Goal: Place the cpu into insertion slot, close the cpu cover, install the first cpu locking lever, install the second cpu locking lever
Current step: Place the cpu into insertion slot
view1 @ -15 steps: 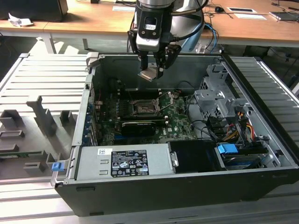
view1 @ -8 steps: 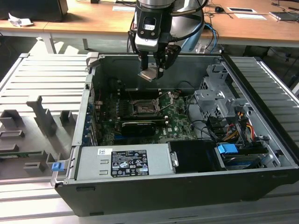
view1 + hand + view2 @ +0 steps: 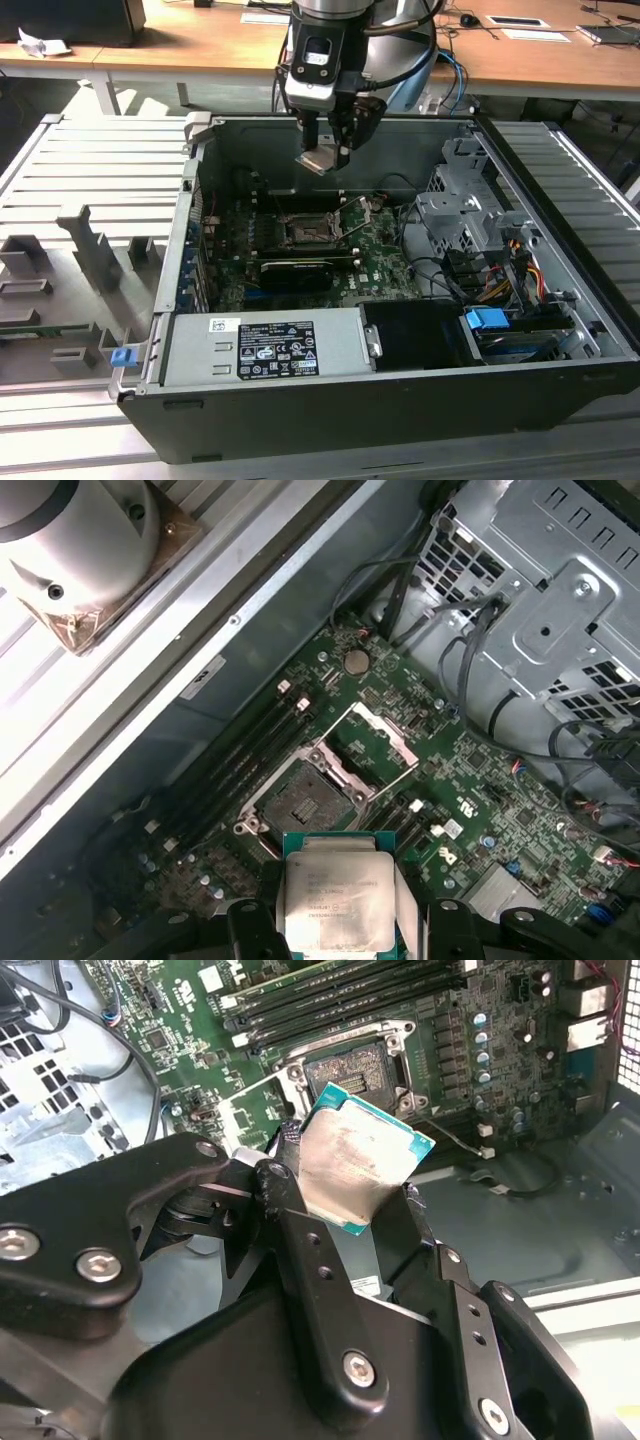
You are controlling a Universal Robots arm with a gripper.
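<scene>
Cpu pinched in my gripper, hanging over the open board.
My gripper [image 3: 333,148] is closed on the cpu [image 3: 322,158], fingers [image 3: 300,1240] clamping two opposite edges, held in the air near the case's [image 3: 300,430] far wall in the exterior view. Well below, the insertion slot [image 3: 308,230] sits bare, with the cpu cover [image 3: 388,732] swung open beside it.
</scene>
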